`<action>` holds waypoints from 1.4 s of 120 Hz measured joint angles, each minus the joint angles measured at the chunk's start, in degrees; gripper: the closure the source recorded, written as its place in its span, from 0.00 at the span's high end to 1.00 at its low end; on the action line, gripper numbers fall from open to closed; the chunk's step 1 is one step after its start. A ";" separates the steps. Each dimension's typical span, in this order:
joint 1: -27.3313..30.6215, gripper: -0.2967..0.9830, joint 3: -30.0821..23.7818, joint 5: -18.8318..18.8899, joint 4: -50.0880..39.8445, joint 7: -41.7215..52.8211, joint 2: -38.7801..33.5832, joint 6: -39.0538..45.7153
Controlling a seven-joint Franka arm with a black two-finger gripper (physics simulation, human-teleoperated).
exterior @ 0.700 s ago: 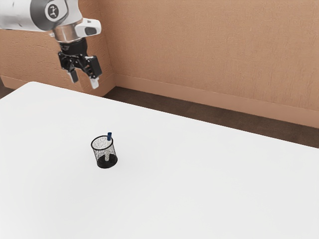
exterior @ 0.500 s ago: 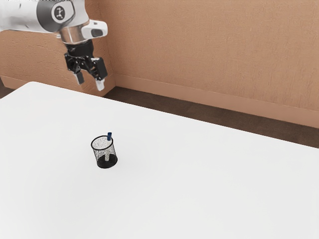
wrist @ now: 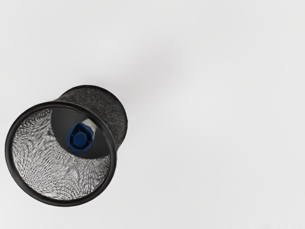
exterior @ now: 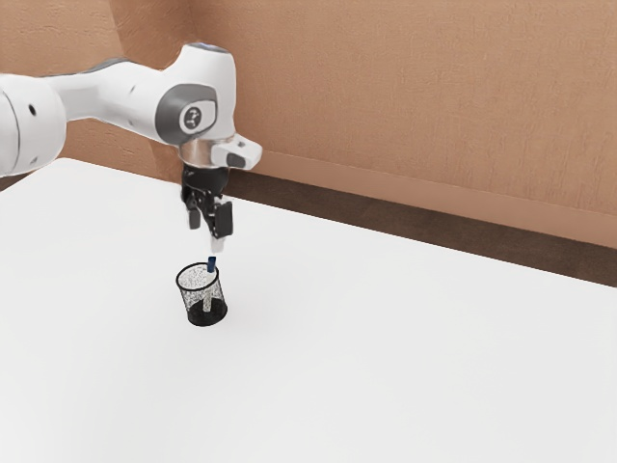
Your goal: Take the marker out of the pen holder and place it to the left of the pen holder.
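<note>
Blue-ended marker standing in a black mesh pen holder, seen from above.

The round, black wire-mesh pen holder point(wrist: 52, 176) stands on a plain white tabletop point(wrist: 214, 119), its thick, smooth, dark rim circling the open mouth. Inside, the mesh wall shows as a rippled grey-and-black pattern, and part of the solid dark base is visible through the opening; on the base's side, the outer wall shows beyond the rim. The slim marker with a blue end and a pale barrel point(wrist: 80, 140) is inside the holder, its blue end facing the camera, with a smaller blue round set within a ringed edge. A short piece of pale barrel shows just beside that end, against the dark base. A faint, soft grey shadow point(wrist: 159, 69) lies on the tabletop near the holder.
</note>
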 joint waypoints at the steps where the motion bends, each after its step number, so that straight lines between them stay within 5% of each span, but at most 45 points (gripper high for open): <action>1: 0.00 0.77 -0.05 0.23 0.00 0.24 0.20 0.03; 55: -0.24 0.77 -0.43 8.79 6.80 10.22 12.28 0.08; 97: -0.28 0.76 -0.02 10.01 7.49 15.02 13.94 -0.46; 134: -0.23 0.32 0.00 10.12 7.64 17.36 13.98 -0.54; 168: 0.01 0.19 0.69 10.19 7.59 18.55 13.49 -0.43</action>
